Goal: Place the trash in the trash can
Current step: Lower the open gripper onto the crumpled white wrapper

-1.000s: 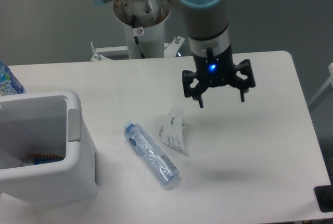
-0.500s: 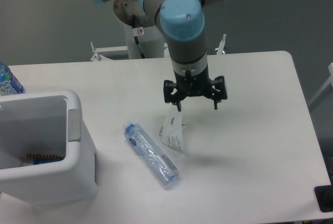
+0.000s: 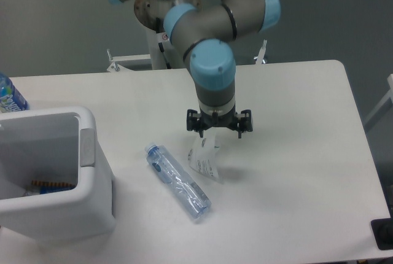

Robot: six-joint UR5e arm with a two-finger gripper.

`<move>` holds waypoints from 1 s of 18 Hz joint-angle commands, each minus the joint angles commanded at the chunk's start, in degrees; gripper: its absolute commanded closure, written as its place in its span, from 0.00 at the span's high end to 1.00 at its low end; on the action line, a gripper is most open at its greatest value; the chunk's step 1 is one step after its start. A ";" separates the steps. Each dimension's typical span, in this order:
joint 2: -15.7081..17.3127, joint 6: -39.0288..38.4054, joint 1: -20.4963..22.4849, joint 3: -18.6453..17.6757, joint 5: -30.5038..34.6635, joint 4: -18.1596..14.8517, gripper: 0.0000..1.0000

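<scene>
Tabletop: a white, smooth rectangular tabletop (image 3: 307,172) with rounded corners fills most of the view.
Floor: a plain dull grey-green floor (image 3: 55,24) lies behind the far edge and along the right side.
Pedestal: a white round column (image 3: 164,46) stands behind the far edge, on a white metal bracket base (image 3: 132,61).
Right edge: a pale slanted frame part (image 3: 382,104) shows just off the right side; what it belongs to cannot be told.
Corner: a small black block (image 3: 383,234) sits at the lower right edge.
Light: even and diffuse, with soft shadows on the white surface.
</scene>
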 joint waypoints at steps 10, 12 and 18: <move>-0.88 -0.09 -1.50 -3.88 0.26 5.01 1.00; -1.06 -0.09 -1.50 -3.79 0.44 5.10 1.00; -0.44 0.35 -1.41 -3.53 0.35 4.66 0.09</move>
